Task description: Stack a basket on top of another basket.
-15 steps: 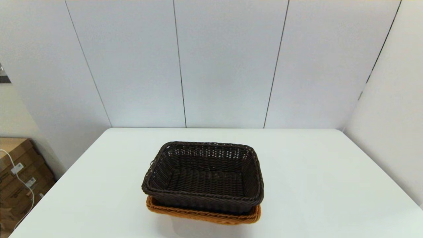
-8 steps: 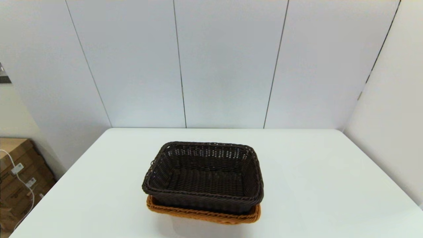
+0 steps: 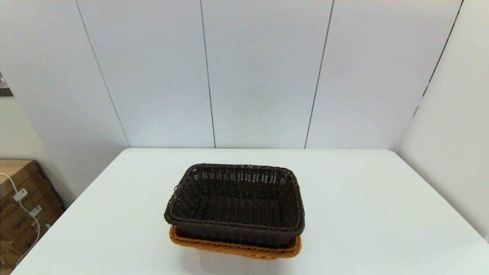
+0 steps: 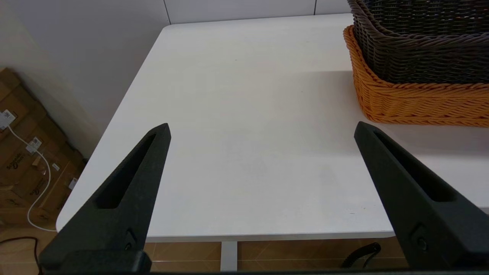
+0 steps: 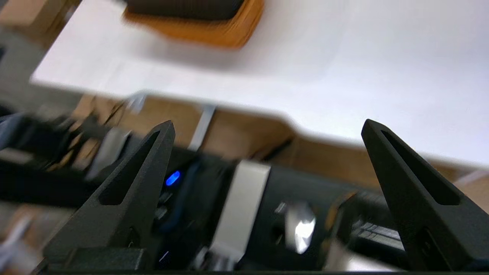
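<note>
White table (image 3: 363,214) stands against pale panelled wall (image 3: 259,76) with dark vertical seams. Cardboard boxes (image 3: 19,206) with a white cable (image 4: 38,191) beside table's left edge. Tan tiled floor (image 4: 183,256) below.

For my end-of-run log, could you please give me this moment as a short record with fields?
dark brown basket: nested inside the orange-tan one, rim standing above it
orange-tan basket: underneath, resting on the white table
stack state: appears done
left gripper: open, empty, over the table's near edge, apart from the baskets
right gripper: open, empty, off the table's near edge
beside table: cardboard boxes on the floor
</note>
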`<state>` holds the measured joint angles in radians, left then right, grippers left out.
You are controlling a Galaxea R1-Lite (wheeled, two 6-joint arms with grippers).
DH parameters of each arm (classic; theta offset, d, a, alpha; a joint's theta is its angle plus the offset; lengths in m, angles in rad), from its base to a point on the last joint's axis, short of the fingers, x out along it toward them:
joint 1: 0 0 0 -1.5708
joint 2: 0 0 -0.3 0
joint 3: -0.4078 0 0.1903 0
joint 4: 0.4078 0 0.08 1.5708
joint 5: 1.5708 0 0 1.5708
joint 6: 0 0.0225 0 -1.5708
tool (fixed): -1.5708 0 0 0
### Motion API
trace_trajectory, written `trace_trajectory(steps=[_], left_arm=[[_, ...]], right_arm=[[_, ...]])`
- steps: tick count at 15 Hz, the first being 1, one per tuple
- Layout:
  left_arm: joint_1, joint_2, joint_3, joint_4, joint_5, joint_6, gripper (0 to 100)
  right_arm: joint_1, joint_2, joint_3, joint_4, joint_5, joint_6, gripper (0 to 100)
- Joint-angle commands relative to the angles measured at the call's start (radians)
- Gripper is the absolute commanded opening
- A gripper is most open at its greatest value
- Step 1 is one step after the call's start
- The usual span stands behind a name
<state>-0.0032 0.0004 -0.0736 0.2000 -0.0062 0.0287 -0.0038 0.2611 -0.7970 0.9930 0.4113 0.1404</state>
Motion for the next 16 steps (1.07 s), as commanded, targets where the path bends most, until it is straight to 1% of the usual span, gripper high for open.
trace_trajectory(steps=[1, 2, 3, 4, 5, 6, 7, 8, 11, 12, 13, 14, 16], left_arm=[[0.000, 0.000, 0.000, 0.001, 0.000, 0.000, 100], [0.000, 0.000, 0.000, 0.001, 0.000, 0.000, 100], [0.000, 0.000, 0.000, 0.001, 0.000, 0.000, 100], [0.000, 0.000, 0.000, 0.001, 0.000, 0.000, 100], [0.000, 0.000, 0.000, 0.001, 0.000, 0.000, 100], [0.000, 0.000, 0.000, 0.001, 0.000, 0.000, 100], [0.000, 0.000, 0.000, 0.001, 0.000, 0.000, 100], [0.000, 0.000, 0.000, 0.001, 0.000, 0.000, 100], [0.000, 0.000, 0.000, 0.001, 0.000, 0.000, 100], [0.000, 0.000, 0.000, 0.001, 0.000, 0.000, 100], [0.000, 0.000, 0.000, 0.001, 0.000, 0.000, 100], [0.000, 0.000, 0.000, 0.001, 0.002, 0.000, 100], [0.000, 0.000, 0.000, 0.001, 0.000, 0.000, 100]], right_arm=[[0.004, -0.137, 0.199, -0.309, -0.121, 0.002, 100], [0.004, -0.146, 0.277, -0.430, -0.167, 0.001, 100], [0.004, -0.146, 0.349, -0.517, -0.218, -0.004, 100], [0.004, -0.148, 0.407, -0.594, -0.258, -0.010, 100], [0.004, -0.152, 0.466, -0.662, -0.279, -0.025, 100], [0.002, -0.174, 0.519, -0.706, -0.293, -0.047, 100], [0.002, -0.218, 0.570, -0.721, -0.296, -0.081, 100], [0.001, -0.255, 0.593, -0.717, -0.298, -0.094, 100], [0.001, -0.261, 0.636, -0.734, -0.332, -0.105, 100], [0.001, -0.261, 0.665, -0.754, -0.333, -0.127, 100], [0.001, -0.261, 0.697, -0.795, -0.338, -0.150, 100], [0.001, -0.261, 0.702, -0.809, -0.351, -0.151, 100], [0.001, -0.261, 0.733, -0.826, -0.416, -0.183, 100]])
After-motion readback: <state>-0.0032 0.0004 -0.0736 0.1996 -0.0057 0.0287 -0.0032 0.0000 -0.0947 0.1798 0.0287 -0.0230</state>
